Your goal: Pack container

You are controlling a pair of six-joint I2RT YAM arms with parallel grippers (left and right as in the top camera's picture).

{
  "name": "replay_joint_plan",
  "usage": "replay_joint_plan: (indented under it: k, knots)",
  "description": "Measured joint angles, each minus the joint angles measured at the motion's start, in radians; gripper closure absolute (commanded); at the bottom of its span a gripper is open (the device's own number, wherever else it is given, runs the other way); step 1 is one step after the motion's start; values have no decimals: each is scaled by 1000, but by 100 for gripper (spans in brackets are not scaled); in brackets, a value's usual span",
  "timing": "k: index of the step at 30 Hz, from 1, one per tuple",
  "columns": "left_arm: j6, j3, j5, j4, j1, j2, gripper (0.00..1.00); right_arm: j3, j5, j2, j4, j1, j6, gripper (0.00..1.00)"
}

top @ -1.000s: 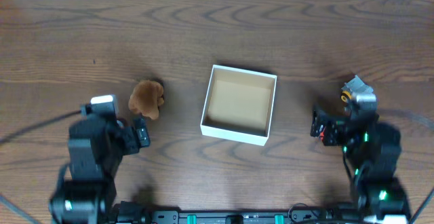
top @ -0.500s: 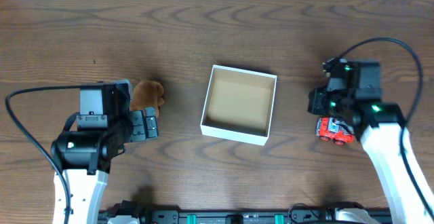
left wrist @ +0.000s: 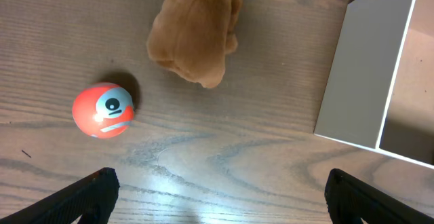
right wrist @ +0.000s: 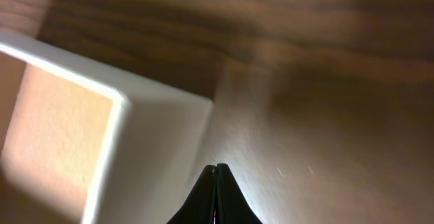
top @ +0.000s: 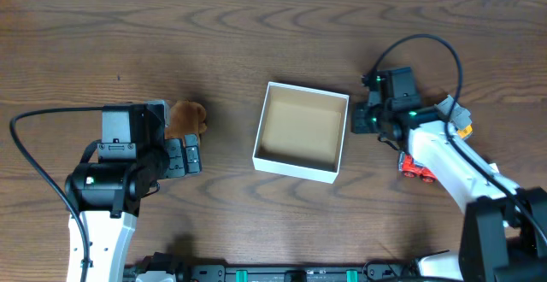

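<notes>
Left fingers point(left wrist: 85, 195) wide; right fingers point(right wrist: 207, 200) closed — both empty.

Dark brown table point(top: 256, 34), wavy wood grain running all across it. The container point(top: 296, 169) shows white walls and a tan-brown floor. The plush toy point(left wrist: 195, 37) is plain caramel brown. The ball point(left wrist: 103, 110) is orange-red, with a pale blue face patch and dark markings. The toy car point(top: 418, 168) is red.

Clear gap between brown plush point(top: 187, 119) and container point(top: 295, 169), red car point(top: 420, 168) (half hidden) at right
</notes>
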Motion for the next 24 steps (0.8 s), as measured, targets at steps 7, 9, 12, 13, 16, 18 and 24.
replay_joint_plan:
  k: [7,9,12,13,16,18,24]
  knots:
    - [0,0,0,1,0,0,2,0,23,73,195,44,24,99]
    - [0,0,0,2,0,0,2,0,29,89,235,48,28,99]
    - [0,0,0,2,0,0,2,0,45,96,289,48,32,99]
    - [0,0,0,2,0,0,2,0,52,96,303,48,32,99]
    - [0,0,0,2,0,0,2,0,64,96,334,48,31,99]
    - [0,0,0,2,0,0,2,0,71,96,345,48,28,98]
    - [0,0,0,2,0,0,2,0,75,96,351,49,18,97]
